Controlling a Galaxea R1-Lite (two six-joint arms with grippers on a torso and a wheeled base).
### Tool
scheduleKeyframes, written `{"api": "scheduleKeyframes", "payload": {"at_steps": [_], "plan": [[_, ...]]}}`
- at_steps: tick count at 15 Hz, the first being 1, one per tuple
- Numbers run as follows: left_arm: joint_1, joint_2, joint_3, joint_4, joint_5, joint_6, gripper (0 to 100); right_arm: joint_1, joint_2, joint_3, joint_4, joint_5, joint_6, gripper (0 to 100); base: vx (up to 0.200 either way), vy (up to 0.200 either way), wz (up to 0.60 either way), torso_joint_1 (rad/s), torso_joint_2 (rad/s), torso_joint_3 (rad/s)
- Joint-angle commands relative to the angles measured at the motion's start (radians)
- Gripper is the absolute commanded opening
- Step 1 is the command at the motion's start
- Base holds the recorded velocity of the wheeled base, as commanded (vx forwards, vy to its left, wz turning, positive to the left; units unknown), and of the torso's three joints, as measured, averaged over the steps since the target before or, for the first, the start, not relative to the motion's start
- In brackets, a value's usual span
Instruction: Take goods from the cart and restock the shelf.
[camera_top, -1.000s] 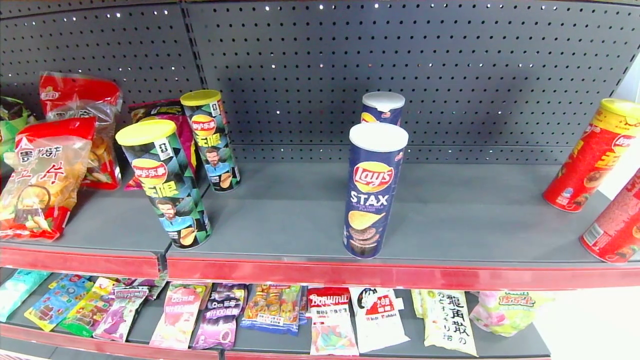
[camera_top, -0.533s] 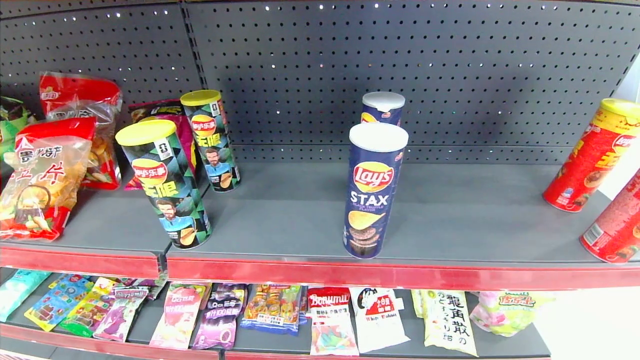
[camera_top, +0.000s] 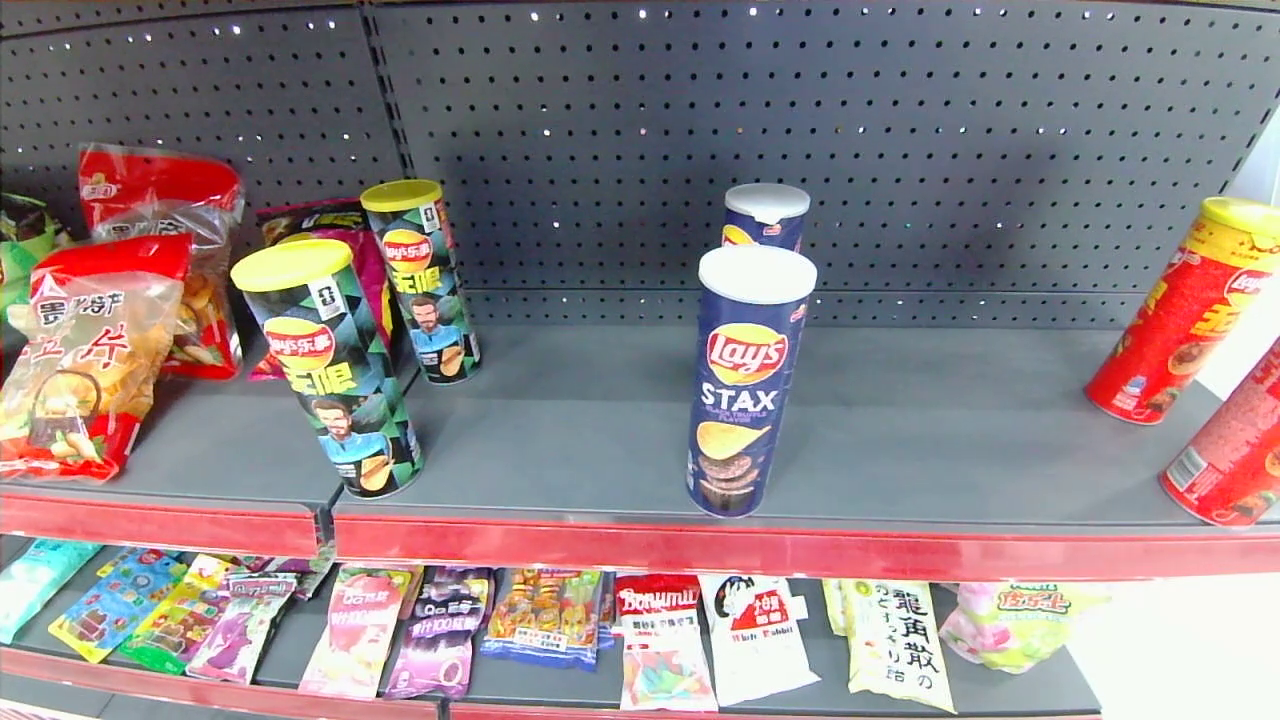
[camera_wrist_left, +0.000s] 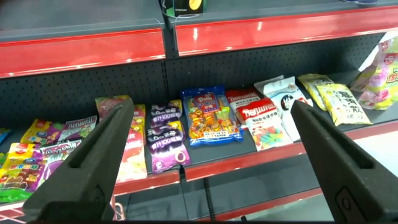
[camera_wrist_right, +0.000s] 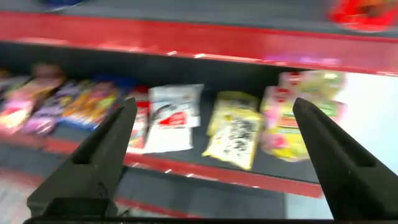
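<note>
From the head we look straight at the shelving, close up and from slightly above the red shelf edge (camera_top: 700, 545), which crosses low in our sight. Our left wrist camera sits higher than that edge and faces the snack packets (camera_wrist_left: 208, 118) under it, past the spread fingers of the left gripper (camera_wrist_left: 211, 104). Our right wrist camera faces likewise past the right gripper (camera_wrist_right: 214, 102), nearer the edge's right end. All three views share the edge and the packets beneath it.

Matt grey shelf deck (camera_top: 930, 440), likely painted metal, perforated matt back panel (camera_top: 950, 130), glossy red edge strip (camera_top: 800, 552), crinkled shiny plastic snack bags (camera_top: 85, 360)
</note>
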Motion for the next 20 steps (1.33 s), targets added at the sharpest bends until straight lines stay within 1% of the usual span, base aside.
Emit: {"api": "scheduleKeyframes", "payload": {"at_steps": [1,2,3,5,6,14,15,20], "plan": [[0.0,0.0,0.0,0.0,0.0,-0.001,100,-0.036,-0.038,0.003,-0.005,-0.014,-0.002,100,0.0,0.0,0.0,0.0,0.0,0.0],[0.0,-0.002,0.0,0.0,0.0,0.001,100,-0.031,-0.044,0.025,-0.007,-0.094,0.002,100,0.0,0.0,0.0,0.0,0.0,0.0],[0.0,-0.002,0.0,0.0,0.0,0.001,100,-0.03,-0.044,0.023,-0.005,-0.116,0.024,100,0.0,0.0,0.0,0.0,0.0,0.0],[0.0,-0.002,0.001,0.0,0.0,0.001,100,0.012,-0.078,0.025,-0.007,-0.091,0.007,100,0.0,0.0,0.0,0.0,0.0,0.0],[0.0,-0.002,0.001,0.0,0.001,0.001,100,0.005,-0.096,0.025,-0.005,-0.079,0.01,100,0.0,0.0,0.0,0.0,0.0,0.0],[0.0,-0.002,0.001,0.0,0.003,0.001,100,0.004,-0.101,0.025,-0.005,-0.088,0.011,100,0.0,0.0,0.0,0.0,0.0,0.0],[0.0,-0.002,0.001,0.0,0.003,0.001,100,0.004,-0.101,0.025,-0.005,-0.088,0.01,100,0.0,0.0,-0.6,0.002,0.0,0.007],[0.0,-0.002,0.0,0.0,0.003,0.001,100,0.004,-0.101,0.025,-0.005,-0.088,0.01,100,0.0,0.0,0.0,0.0,0.0,0.0]]}}
